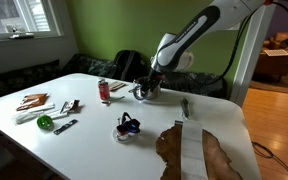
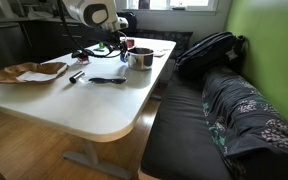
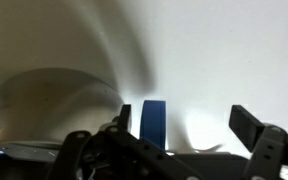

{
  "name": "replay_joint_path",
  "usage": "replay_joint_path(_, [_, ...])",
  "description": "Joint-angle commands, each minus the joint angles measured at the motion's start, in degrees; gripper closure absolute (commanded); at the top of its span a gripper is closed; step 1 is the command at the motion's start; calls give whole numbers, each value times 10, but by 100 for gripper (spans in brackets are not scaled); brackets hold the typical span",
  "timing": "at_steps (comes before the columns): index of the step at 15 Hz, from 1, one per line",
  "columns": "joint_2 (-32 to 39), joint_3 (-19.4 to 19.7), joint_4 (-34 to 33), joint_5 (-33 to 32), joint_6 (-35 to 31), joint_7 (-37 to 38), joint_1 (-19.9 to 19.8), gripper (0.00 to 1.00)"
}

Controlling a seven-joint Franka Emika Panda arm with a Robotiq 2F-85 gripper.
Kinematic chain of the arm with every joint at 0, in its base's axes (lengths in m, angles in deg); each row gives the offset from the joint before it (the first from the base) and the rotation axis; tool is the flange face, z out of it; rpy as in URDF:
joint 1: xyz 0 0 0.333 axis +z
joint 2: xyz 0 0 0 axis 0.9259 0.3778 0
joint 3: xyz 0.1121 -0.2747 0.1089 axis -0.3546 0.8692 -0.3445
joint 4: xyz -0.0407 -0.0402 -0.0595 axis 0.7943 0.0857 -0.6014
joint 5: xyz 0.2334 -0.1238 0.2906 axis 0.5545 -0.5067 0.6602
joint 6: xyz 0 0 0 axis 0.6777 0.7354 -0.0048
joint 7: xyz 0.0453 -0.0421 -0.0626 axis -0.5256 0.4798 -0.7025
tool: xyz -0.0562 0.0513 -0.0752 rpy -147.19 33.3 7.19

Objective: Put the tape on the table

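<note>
In the wrist view, a blue roll of tape (image 3: 154, 125) is seen edge-on between my jaws, close to the left finger and well apart from the right one. My gripper (image 3: 184, 120) is open wide over a pale surface. In both exterior views the gripper (image 1: 147, 88) (image 2: 112, 46) is low over the far part of the white table (image 1: 94, 140) (image 2: 74, 105), next to a silver metal cup (image 2: 140, 58). The tape can be made out only in the second exterior view, as a small blue patch.
A red can (image 1: 104, 90) stands near the gripper. A green object (image 1: 45, 122), small tools (image 1: 66, 106), a black and blue item (image 1: 127, 125) and brown paper (image 1: 199, 155) lie on the table. A black backpack (image 2: 209, 50) sits on the bench.
</note>
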Motion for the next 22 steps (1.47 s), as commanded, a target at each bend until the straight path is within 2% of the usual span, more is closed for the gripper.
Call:
replay_joint_path(1, [24,-15,-15,1,-39,-18,-11,0])
replay_joint_path(6, [46,-28,-23,-14,-76,-38,-15,0])
replay_joint_path(8, [52,-30,-25,-19,-88,-43,-15,2])
replay_joint_path(9, [54,-32,-25,-21,-95,-46,-17,7])
replay_joint_path(10, [55,-30,-25,-25,-104,-44,-13,13])
replay_joint_path(13, [55,-9,-26,-28,-133,-16,5,19])
replay_joint_path(15, [54,19,-26,-28,-155,12,25,16])
replay_joint_path(16, [54,30,-26,-28,-164,23,33,21])
replay_joint_path(18, [56,47,-27,-30,-178,39,46,45])
replay_joint_path(19, [55,54,-26,-31,-182,46,51,47])
replay_joint_path(22, [59,74,-28,-35,-200,59,66,72])
